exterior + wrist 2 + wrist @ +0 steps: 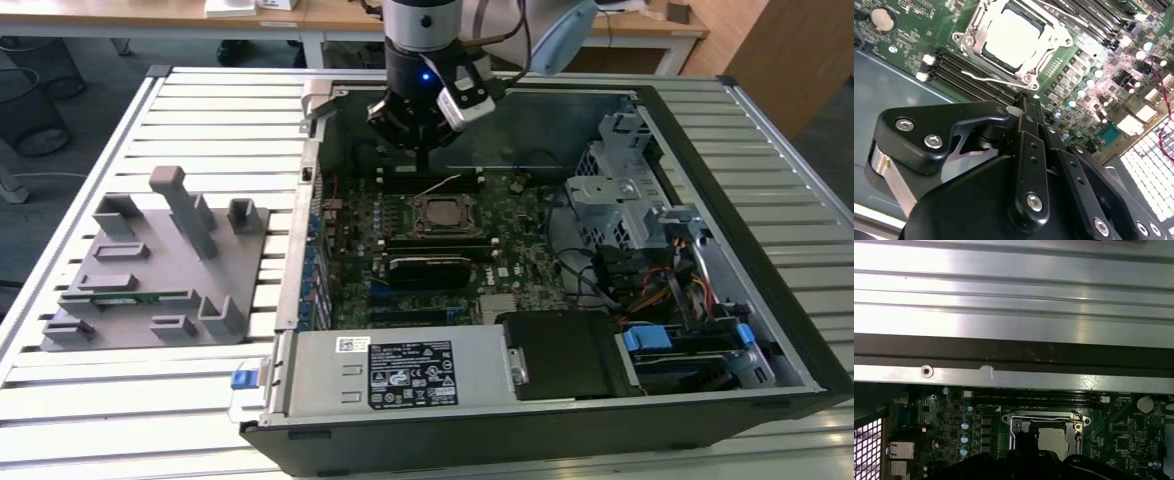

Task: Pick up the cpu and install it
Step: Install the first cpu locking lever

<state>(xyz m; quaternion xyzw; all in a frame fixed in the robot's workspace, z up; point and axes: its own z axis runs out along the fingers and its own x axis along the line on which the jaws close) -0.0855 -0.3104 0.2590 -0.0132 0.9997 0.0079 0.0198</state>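
The cpu [441,213] already sits in its socket [965,39] on the green board [521,230] inside the open computer case [747,330], its pale metal top showing square within the silver frame in both wrist views. The case lies on a slatted metal surface [200,110], with a grey parts holder [154,265] beside it toward the exterior view's left.

The gripper [422,160] hangs over the board near the far wall of the case, just beyond the socket as the exterior view shows it. In the second wrist view its black fingers [1029,145] lie pressed together into one narrow tip with nothing between them, so it looks closed and empty. That tip points at the thin wire lever [994,80] running along the socket's near edge, and the chip lies just past it, a short way ahead of the fingertips. The chip is square, so it has no long axis to speak of; its sides run parallel to the memory slots [969,70] beside the socket.
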